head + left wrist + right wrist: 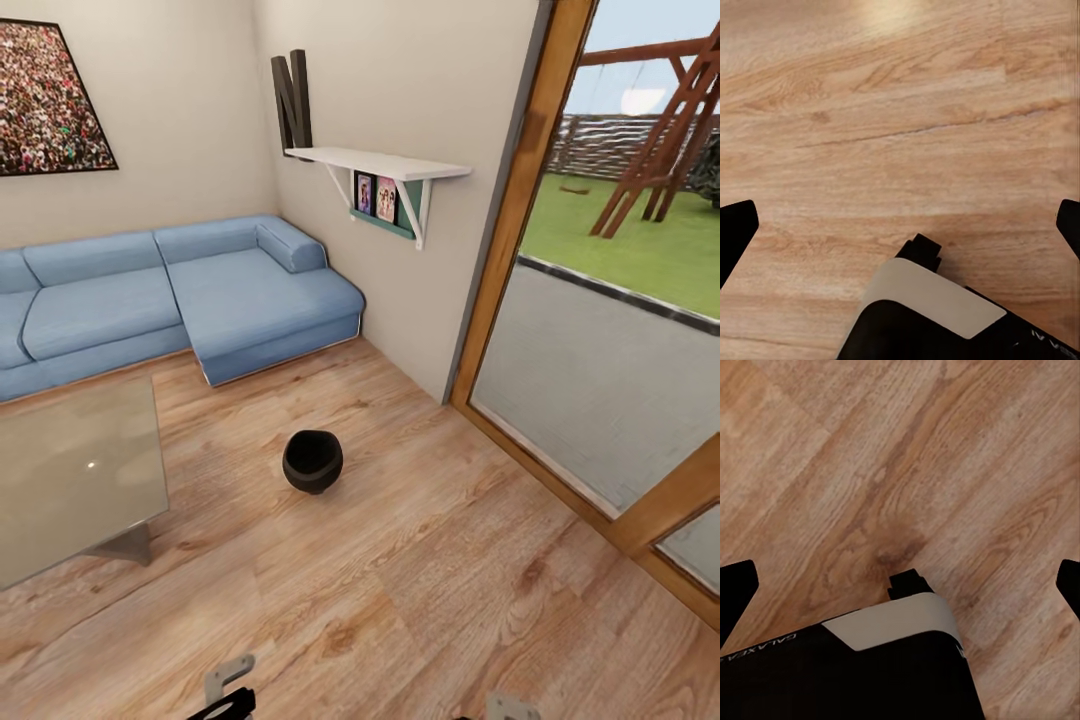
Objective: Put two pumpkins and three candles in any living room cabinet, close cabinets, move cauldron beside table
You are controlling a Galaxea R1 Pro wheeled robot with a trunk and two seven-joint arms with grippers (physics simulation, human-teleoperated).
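Wood-plank floor (420, 580) spans the living room, light brown with visible grain, running up to beige walls. Far left on the wall: a framed crowd picture (45, 100). Below it, a blue sectional sofa (150, 295) fills the corner, its chaise end reaching out toward the room.

Lower left in the head view: the table (70, 470), greyish reflective glass top, one metal wedge leg (125, 545) showing under its near corner. Nothing rests on the visible part of the glass.

Centre: the cauldron (312, 461), squat, matte black, mouth tilted toward the camera, sits on the floor. It is to the right of the table with bare floor between them, not touching, and in front of the sofa's chaise.

Above and right of it: a white wall shelf (380, 163) with a dark letter N (292, 100) standing on it and small photo frames (375, 197) on a teal ledge beneath.

Right: a wood-framed glass door (520, 200) giving onto a patio, lawn and a wooden swing frame (670, 130).

Left gripper (900, 225): dark fingertips at opposite edges of the left wrist view, spread wide, nothing between them, floor below. Right gripper (900, 585): same in the right wrist view, fingers wide apart, empty, over floor boards.
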